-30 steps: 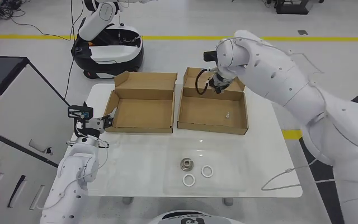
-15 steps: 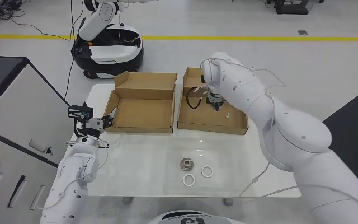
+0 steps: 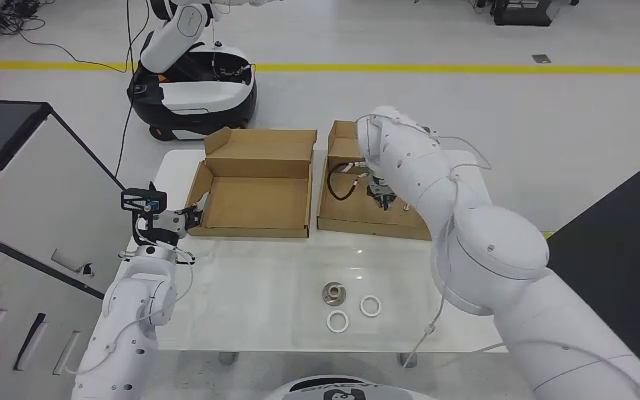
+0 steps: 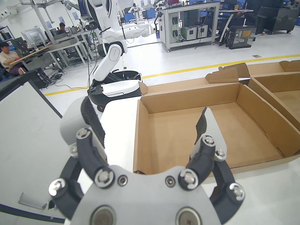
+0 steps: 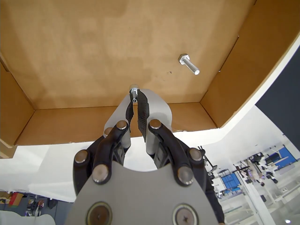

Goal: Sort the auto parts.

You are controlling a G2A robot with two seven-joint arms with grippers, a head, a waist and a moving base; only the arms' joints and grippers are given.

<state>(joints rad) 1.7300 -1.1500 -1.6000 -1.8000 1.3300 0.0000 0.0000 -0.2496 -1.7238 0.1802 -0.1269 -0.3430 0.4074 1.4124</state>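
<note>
My right gripper (image 5: 134, 97) is shut on a small silver bolt (image 5: 134, 90), held head-down just above the floor of the right cardboard box (image 5: 70, 36). A second bolt (image 5: 188, 64) lies loose on that floor nearby. From above, the right gripper (image 3: 383, 194) hangs over the right box (image 3: 355, 210), close to the loose bolt (image 3: 406, 207). My left gripper (image 4: 145, 118) is open with nothing between its fingers, at the left end of the left box (image 4: 246, 99). The top view has the left gripper (image 3: 194, 215) beside that box (image 3: 255, 200).
Near the table's front edge sit a metal flanged bushing (image 3: 332, 293) and two white rings (image 3: 371, 306) (image 3: 338, 322). Both boxes have their lids folded back at the far side. Another robot on a dark base (image 3: 195, 95) stands beyond the table.
The right arm has swung in from the back of the right box and lowered its gripper toward the box floor. The left arm has stayed still.
</note>
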